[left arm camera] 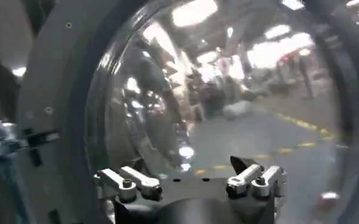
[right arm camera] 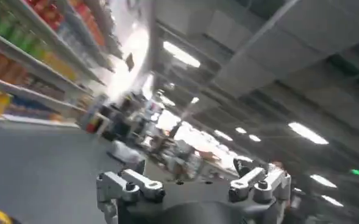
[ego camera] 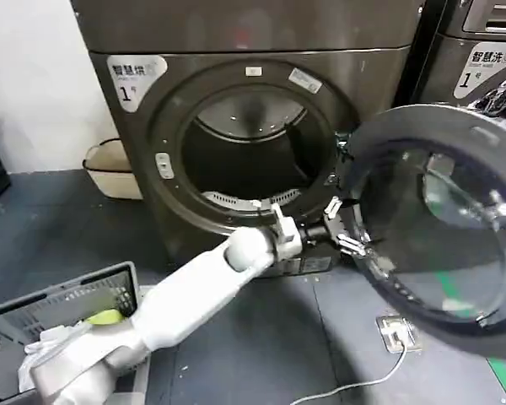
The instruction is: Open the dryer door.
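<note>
One dryer door (ego camera: 443, 219) is under inspection: a round, dark-framed porthole with a bulged glass centre. It stands swung well out to the right of the drum opening (ego camera: 251, 152), hinged on the right side of the dryer (ego camera: 236, 84), so the task appears largely accomplished.

Handling judgement: the door looks rigid and moderately heavy, and it should move only along its hinge arc. The glass bowl is smooth and likely slippery and breakable, so it is a poor contact area. The grey inner rim (left arm camera: 54, 109) is the sounder place to push or hook, on the side away from the hinge for leverage.

The left end effector (ego camera: 344, 228) sits at the near edge of the door's inner face, touching or just beside the rim. In the left wrist view its fingers (left arm camera: 130, 182) stand spread apart with nothing held between them. The right end effector (right arm camera: 191, 185) is likewise spread wide and empty in its wrist view, facing a ceiling with strip lights, away from the work.

Markings: a white label (ego camera: 137, 74) at the dryer's upper left carries Chinese characters and the numeral 1. A neighbouring machine (ego camera: 481, 51) to the right bears a similar label with a 1.

A grey laundry basket (ego camera: 67, 304) with cloth sits on the floor at lower left.
</note>
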{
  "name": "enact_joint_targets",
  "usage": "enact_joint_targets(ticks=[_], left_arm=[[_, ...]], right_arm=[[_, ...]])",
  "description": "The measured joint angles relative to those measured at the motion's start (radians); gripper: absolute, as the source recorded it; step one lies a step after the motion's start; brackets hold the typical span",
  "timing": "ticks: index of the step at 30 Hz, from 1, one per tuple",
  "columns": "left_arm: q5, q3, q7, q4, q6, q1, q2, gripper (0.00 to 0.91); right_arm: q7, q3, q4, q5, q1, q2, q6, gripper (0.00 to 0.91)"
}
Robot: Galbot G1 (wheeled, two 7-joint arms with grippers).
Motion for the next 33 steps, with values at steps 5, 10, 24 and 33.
enact_joint_targets(ticks=[5, 10, 24, 33], left_arm=[[0.005, 0.008, -0.001, 0.027, 0.001, -0.005, -0.040, 0.907], [0.005, 0.009, -0.001, 0.041, 0.001, -0.011, -0.056, 0.907], [0.003, 0.009, 0.001, 0.056, 0.000, -0.024, -0.072, 0.907], [0.003, 0.009, 0.002, 0.058, -0.001, -0.025, -0.073, 0.907]], right_arm=[[-0.002, 0.027, -0.016, 0.002, -0.006, -0.008, -0.003, 0.907], [-0.007, 0.032, -0.016, 0.005, -0.005, -0.005, -0.005, 0.907], [-0.016, 0.028, -0.007, 0.013, 0.003, 0.001, 0.000, 0.907], [-0.008, 0.037, -0.007, 0.033, 0.012, 0.004, 0.008, 0.907]])
